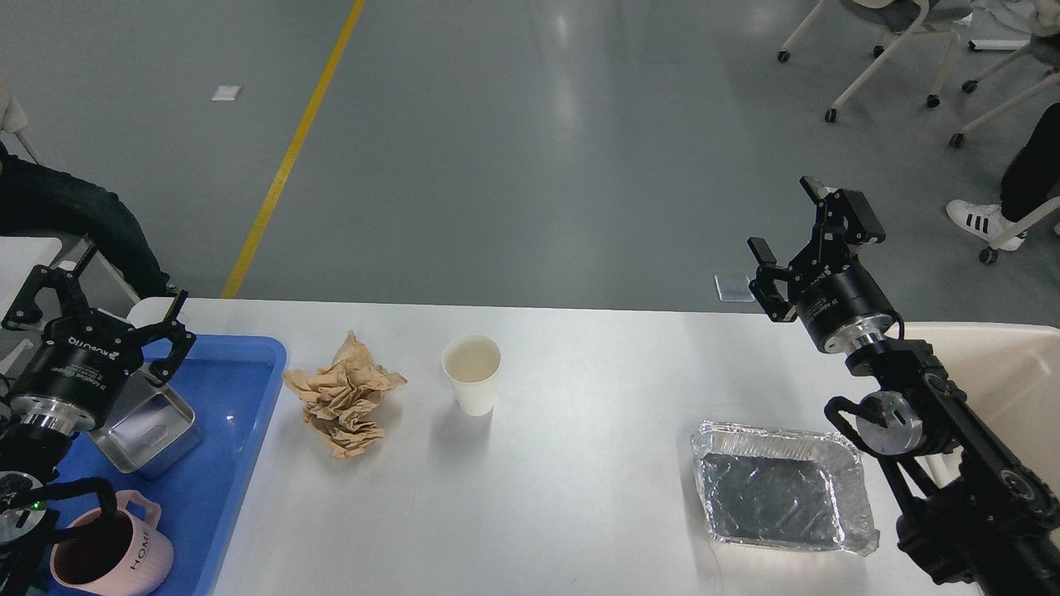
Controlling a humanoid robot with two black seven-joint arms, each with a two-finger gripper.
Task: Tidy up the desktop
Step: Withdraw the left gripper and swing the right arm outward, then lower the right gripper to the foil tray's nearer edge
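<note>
Nearest the camera at bottom left, a pink mug marked HOME stands upright on the blue tray, which sits on the left end of the desktop. Behind the mug, a metal container rests on the same tray. Left gripper hovers above that container with its fingers spread apart, holding nothing. Right of the tray, a crumpled brown paper lies on the white desktop, just beside an upright white paper cup. Further right, well apart from the cup, a foil tray lies near the front edge. Right gripper is raised above the far right edge with its fingers apart, holding nothing. A cream bin stands at the right end
</note>
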